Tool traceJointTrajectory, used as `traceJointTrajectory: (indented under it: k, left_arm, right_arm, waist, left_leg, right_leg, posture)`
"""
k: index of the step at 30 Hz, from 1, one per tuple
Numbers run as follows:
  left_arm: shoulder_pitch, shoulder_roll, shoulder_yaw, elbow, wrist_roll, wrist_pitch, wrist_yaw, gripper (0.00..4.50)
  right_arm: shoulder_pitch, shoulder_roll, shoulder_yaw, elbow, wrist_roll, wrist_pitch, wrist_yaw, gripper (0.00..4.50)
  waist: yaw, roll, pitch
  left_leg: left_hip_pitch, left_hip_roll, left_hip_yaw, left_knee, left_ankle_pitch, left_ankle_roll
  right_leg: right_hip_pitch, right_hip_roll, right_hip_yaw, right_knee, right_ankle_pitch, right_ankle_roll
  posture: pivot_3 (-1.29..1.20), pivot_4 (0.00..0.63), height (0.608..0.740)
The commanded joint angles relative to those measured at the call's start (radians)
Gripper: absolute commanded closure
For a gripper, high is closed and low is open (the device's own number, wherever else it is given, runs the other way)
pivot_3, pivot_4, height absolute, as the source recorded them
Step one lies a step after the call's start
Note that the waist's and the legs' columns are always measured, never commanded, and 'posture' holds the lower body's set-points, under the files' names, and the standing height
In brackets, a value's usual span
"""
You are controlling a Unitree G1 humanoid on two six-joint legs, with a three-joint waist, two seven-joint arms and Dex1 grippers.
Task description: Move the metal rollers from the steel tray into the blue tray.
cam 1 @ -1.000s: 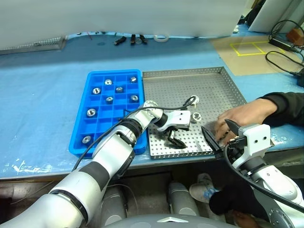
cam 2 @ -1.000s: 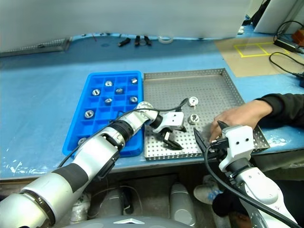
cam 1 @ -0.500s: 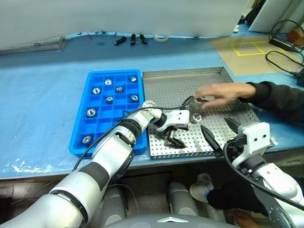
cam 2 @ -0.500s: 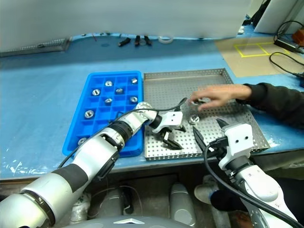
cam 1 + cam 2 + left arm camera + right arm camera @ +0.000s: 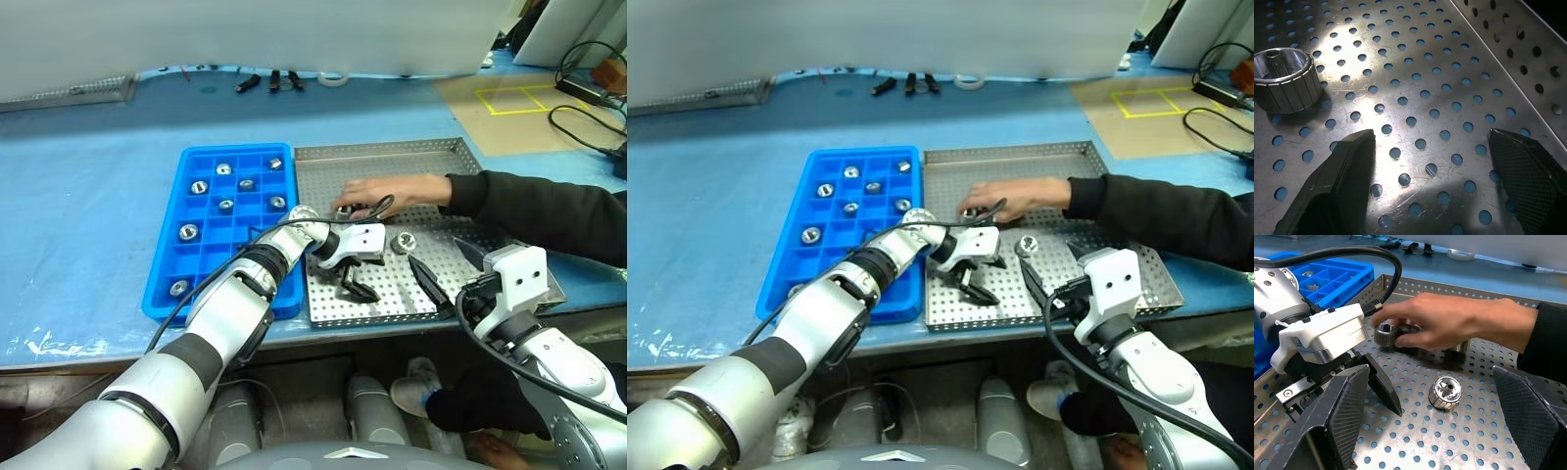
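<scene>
A lone metal roller (image 5: 402, 242) stands on the perforated floor of the steel tray (image 5: 446, 166), just beside the left gripper (image 5: 359, 285), whose black fingers (image 5: 1337, 181) are spread wide over bare metal with nothing between them. A person's hand (image 5: 377, 191), reaching in across the tray from the right in a dark sleeve (image 5: 539, 211), grasps further metal rollers (image 5: 1387, 334) near the tray's middle, just behind the left gripper's white housing. The right gripper (image 5: 446, 269) hovers over the tray's near right part, its two fingers (image 5: 1344, 416) parted and empty, the lone roller lying between them in the wrist view. To the left, touching the steel tray's side, the blue tray (image 5: 162, 279) holds eight rollers (image 5: 199, 186) scattered singly among its square compartments. Both trays rest on a pale blue table covering (image 5: 88, 196), with small dark tools (image 5: 269, 81) and a white ring (image 5: 334, 77) lying at its far edge.
</scene>
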Motion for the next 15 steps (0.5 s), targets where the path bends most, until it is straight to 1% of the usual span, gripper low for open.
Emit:
traceJointTrajectory:
  k: [1, 15]
  left_arm:
    - [0.002, 0.002, 0.013, -0.019, -0.001, -0.006, 0.001, 0.5]
    - [0.009, 0.017, 0.017, -0.022, 0.007, -0.005, 0.017, 0.5]
  right_arm:
    - [-0.011, -0.009, 0.0, -0.011, -0.003, -0.015, 0.003, 0.24]
    - [-0.042, -0.016, 0.02, 0.025, -0.023, -0.027, 0.013, 0.24]
  waist:
    - [0.0, 0.0, 0.0]
    - [0.002, 0.0, 0.0]
  left_leg:
    - [0.0, 0.0, 0.0, 0.0, 0.0, 0.0]
    - [0.0, 0.0, 0.0, 0.0, 0.0, 0.0]
  right_leg:
    - [0.0, 0.0, 0.0, 0.0, 0.0, 0.0]
    - [0.0, 0.0, 0.0, 0.0, 0.0, 0.001]
  posture:
    - [-0.58, 0.15, 0.74]
    - [-0.56, 0.15, 0.74]
